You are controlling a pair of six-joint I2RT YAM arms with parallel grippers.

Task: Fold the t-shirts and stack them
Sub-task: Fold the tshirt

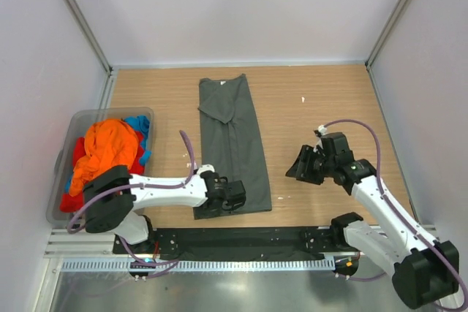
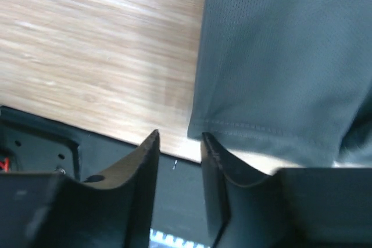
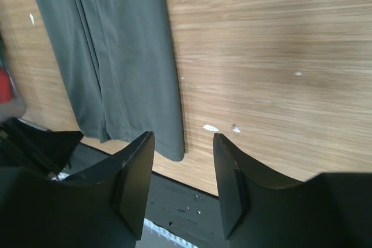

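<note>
Dark grey-green t-shirt, folded lengthwise into a narrow strip, lies flat at the middle of the table. An orange t-shirt, blue t-shirt and red t-shirt lie heaped in the translucent bin at the left edge, shown whole only in the top view. Left gripper sits at the strip's near left corner; its wrist view shows the jaws apart and empty, the hem corner just beside one fingertip. Right gripper hangs over bare wood right of the strip; its wrist view shows jaws apart, holding nothing, and the strip's layered lengthwise folds.
</note>
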